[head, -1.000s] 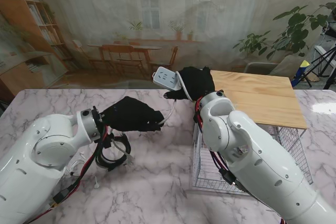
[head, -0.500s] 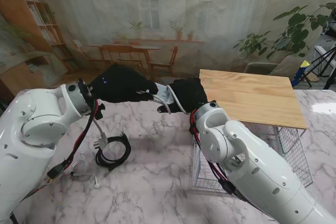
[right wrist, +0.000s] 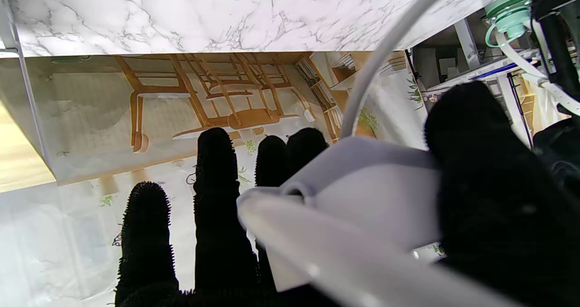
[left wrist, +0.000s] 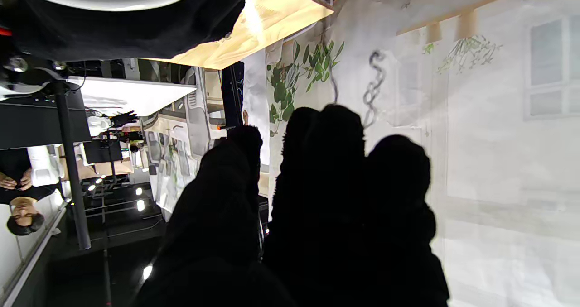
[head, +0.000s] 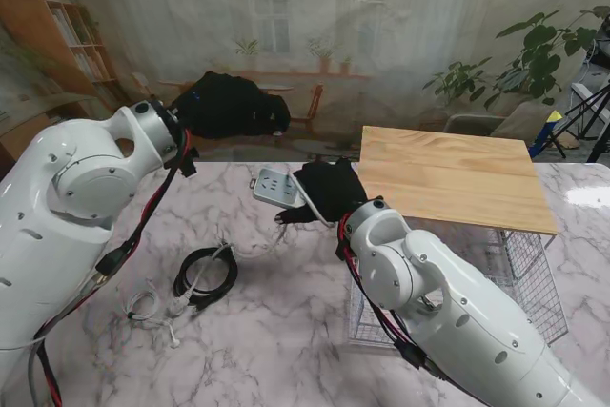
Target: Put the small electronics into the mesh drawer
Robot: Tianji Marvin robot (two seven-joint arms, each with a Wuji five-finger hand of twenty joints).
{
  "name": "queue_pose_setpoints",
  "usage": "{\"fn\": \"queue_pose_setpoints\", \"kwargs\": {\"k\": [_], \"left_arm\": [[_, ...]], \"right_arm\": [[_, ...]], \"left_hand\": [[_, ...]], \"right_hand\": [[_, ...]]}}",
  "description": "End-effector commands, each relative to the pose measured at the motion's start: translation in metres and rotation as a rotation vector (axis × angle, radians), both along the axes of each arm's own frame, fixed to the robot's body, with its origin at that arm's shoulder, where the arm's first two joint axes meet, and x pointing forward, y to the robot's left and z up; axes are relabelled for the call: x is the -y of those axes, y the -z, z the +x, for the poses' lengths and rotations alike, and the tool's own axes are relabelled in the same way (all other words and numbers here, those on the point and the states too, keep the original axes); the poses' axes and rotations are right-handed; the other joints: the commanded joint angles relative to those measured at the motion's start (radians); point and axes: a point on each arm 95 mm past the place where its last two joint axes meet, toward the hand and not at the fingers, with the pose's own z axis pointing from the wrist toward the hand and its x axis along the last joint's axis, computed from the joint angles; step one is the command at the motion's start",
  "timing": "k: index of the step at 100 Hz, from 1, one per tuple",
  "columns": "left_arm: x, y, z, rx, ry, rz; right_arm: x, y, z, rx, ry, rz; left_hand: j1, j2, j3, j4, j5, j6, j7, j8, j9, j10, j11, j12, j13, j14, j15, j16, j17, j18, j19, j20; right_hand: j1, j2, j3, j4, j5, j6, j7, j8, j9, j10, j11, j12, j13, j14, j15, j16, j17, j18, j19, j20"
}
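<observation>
My right hand (head: 329,190) in its black glove is shut on a white power strip (head: 278,187), held above the marble table with its socket face up. In the right wrist view the power strip (right wrist: 376,198) sits between thumb and fingers (right wrist: 217,175), and its white cord (right wrist: 385,58) runs off toward the table. The cord (head: 255,252) trails down to a black cable coil (head: 205,276). My left hand (head: 233,105) is raised high on the left, far from me, part shut and holding nothing (left wrist: 317,207). The mesh drawer (head: 529,269) stands at the right, mostly behind my right arm.
A wooden board (head: 457,173) lies over the drawer's far part. Thin white cables (head: 148,302) lie beside the black coil, nearer to me on the left. The marble table (head: 286,350) spreads in front of me. The drawer's near-left corner (head: 367,316) shows beside my forearm.
My left hand has let go near the power strip and risen up and away. My right hand has carried the strip left and nearer to me, turning its socket face up.
</observation>
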Motion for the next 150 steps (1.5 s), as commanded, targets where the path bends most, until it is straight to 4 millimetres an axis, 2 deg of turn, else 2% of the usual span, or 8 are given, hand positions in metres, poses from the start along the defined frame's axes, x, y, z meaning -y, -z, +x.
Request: {"fn": "queue_pose_setpoints", "kwargs": {"k": [1, 23, 44, 82, 109, 132, 139, 150], "left_arm": [[0.002, 0.003, 0.006, -0.013, -0.007, 0.023], [-0.006, 0.018, 0.013, -0.031, -0.055, 0.014], [-0.041, 0.046, 0.031, -0.117, -0.178, 0.022], [-0.098, 0.144, 0.052, -0.383, -0.358, 0.28], [-0.078, 0.185, 0.045, -0.607, -0.233, 0.276], [-0.06, 0.188, 0.035, -0.66, -0.126, 0.25], [-0.056, 0.191, 0.033, -0.662, -0.104, 0.234], [-0.049, 0.196, 0.03, -0.651, -0.074, 0.213]], "right_arm": [[-0.002, 0.0, -0.003, 0.002, -0.01, 0.0], [0.004, -0.005, -0.003, 0.018, 0.014, 0.016], [0.009, -0.009, -0.001, 0.031, 0.037, 0.017], [0.012, -0.013, 0.002, 0.039, 0.058, 0.016], [0.012, -0.014, 0.004, 0.037, 0.062, 0.01], [0.014, -0.016, 0.004, 0.042, 0.069, 0.014], [0.014, -0.016, 0.004, 0.042, 0.069, 0.015], [0.014, -0.016, 0.004, 0.041, 0.068, 0.016]], "left_hand": [[0.079, 0.024, 0.052, 0.04, 0.01, -0.037, 0.025, 0.019, 0.012, 0.031, 0.029, 0.017, 0.032, -0.049, 0.042, 0.025, 0.008, -0.073, 0.045, 0.03], [0.095, 0.059, 0.051, 0.038, -0.029, 0.032, -0.05, -0.059, -0.062, 0.016, -0.076, -0.094, -0.066, 0.035, -0.184, -0.052, -0.092, 0.001, -0.124, -0.005], [-0.019, 0.075, 0.041, 0.054, -0.164, 0.084, -0.321, -0.122, -0.43, 0.063, -0.334, -0.383, -0.371, 0.128, -0.507, -0.269, -0.365, 0.099, -0.372, -0.106], [0.0, 0.036, 0.341, 0.167, -0.236, 0.067, -0.517, -0.323, -0.605, 0.008, -0.437, -0.551, -0.514, 0.076, -0.663, -0.562, -0.436, -0.008, -0.475, -0.237], [-0.09, -0.046, 0.172, 0.086, -0.34, 0.0, -0.618, -0.436, -0.723, -0.058, -0.498, -0.617, -0.606, 0.044, -0.712, -0.642, -0.484, -0.04, -0.535, -0.272], [-0.25, -0.117, 0.351, 0.206, -0.393, 0.01, -0.626, -0.475, -0.77, -0.042, -0.535, -0.652, -0.669, 0.035, -0.714, -0.675, -0.526, -0.062, -0.568, -0.283], [-0.292, -0.159, 0.325, 0.195, -0.394, 0.015, -0.625, -0.474, -0.766, -0.042, -0.525, -0.646, -0.667, 0.034, -0.71, -0.674, -0.525, -0.066, -0.569, -0.283], [-0.221, -0.159, 0.185, 0.058, -0.301, -0.043, -0.558, -0.435, -0.672, -0.081, -0.462, -0.602, -0.594, 0.005, -0.682, -0.661, -0.486, -0.079, -0.521, -0.278]], "right_hand": [[0.16, 0.236, 0.343, 0.007, 0.103, -0.15, 0.04, 0.0, 0.014, -0.034, 0.028, 0.009, 0.018, -0.008, 0.065, 0.017, 0.0, 0.003, -0.007, 0.011], [0.16, 0.237, 0.343, 0.006, 0.102, -0.148, 0.038, 0.001, 0.014, -0.034, 0.027, 0.01, 0.016, -0.005, 0.064, 0.017, -0.003, 0.002, -0.008, 0.01], [0.161, 0.237, 0.342, 0.006, 0.102, -0.15, 0.037, 0.002, 0.013, -0.035, 0.027, 0.011, 0.017, -0.007, 0.064, 0.017, -0.002, 0.003, -0.007, 0.009], [0.162, 0.239, 0.338, 0.005, 0.1, -0.149, 0.035, 0.002, 0.012, -0.033, 0.027, 0.011, 0.016, -0.006, 0.064, 0.017, -0.003, 0.003, -0.007, 0.008], [0.163, 0.24, 0.337, 0.005, 0.099, -0.151, 0.035, 0.003, 0.014, -0.032, 0.028, 0.011, 0.016, -0.005, 0.064, 0.017, -0.004, 0.003, -0.008, 0.008], [0.163, 0.242, 0.334, 0.005, 0.1, -0.149, 0.035, 0.003, 0.012, -0.032, 0.027, 0.011, 0.016, -0.006, 0.064, 0.017, -0.006, 0.003, -0.009, 0.007], [0.164, 0.242, 0.334, 0.005, 0.099, -0.149, 0.034, 0.003, 0.012, -0.033, 0.027, 0.011, 0.017, -0.006, 0.064, 0.017, -0.005, 0.004, -0.009, 0.007], [0.163, 0.244, 0.333, 0.005, 0.099, -0.15, 0.034, 0.003, 0.01, -0.032, 0.026, 0.01, 0.015, -0.006, 0.064, 0.017, -0.006, 0.003, -0.01, 0.007]]}}
